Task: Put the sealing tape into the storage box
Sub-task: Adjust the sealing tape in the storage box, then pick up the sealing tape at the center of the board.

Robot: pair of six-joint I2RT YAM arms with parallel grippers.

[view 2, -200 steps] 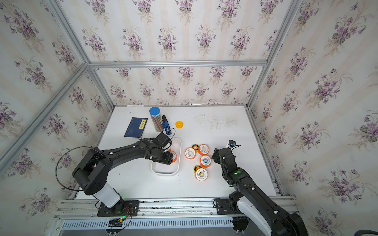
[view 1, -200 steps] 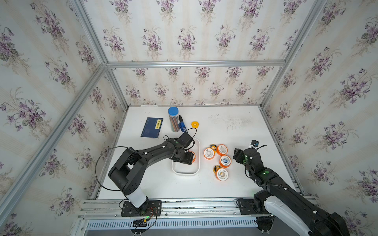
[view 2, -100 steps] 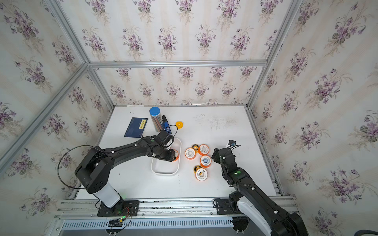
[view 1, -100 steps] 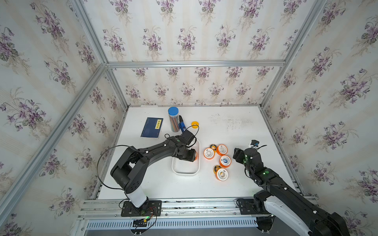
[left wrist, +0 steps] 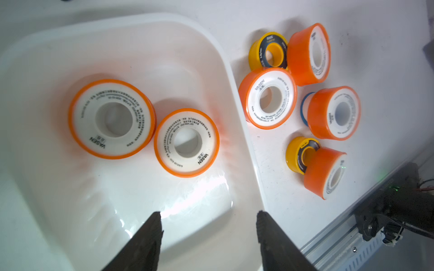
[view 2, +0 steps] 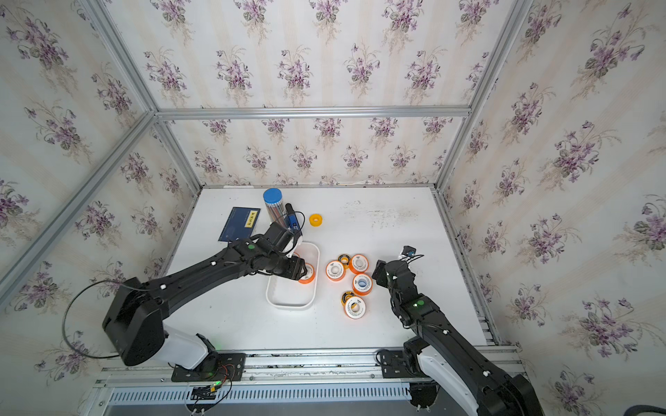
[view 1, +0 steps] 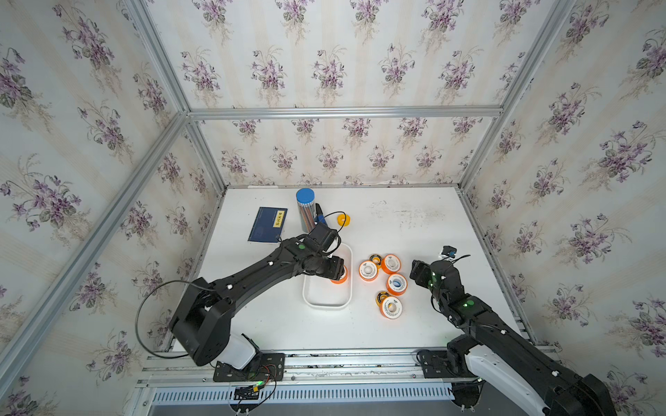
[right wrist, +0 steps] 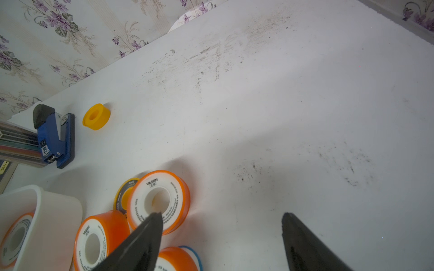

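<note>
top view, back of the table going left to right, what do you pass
dark blue booklet → blue-capped tube of coloured pencils → blue stapler → small yellow tape spool

In both top views the left arm (view 1: pixel 266 270) covers the storage box (view 1: pixel 326 305) from 9 to 12 o'clock. Only a sliver of one orange tape spool (view 1: pixel 341 280) shows past the left gripper (view 1: pixel 336 272), and the second spool (left wrist: pixel 112 118) is hidden there. In the right wrist view the picture's edge cuts the storage box, the blue-rimmed spool (right wrist: pixel 180 258) and the pencil tube (right wrist: pixel 18 145). The booklet's yellow label (view 1: pixel 279 218) is too small to read.
</note>
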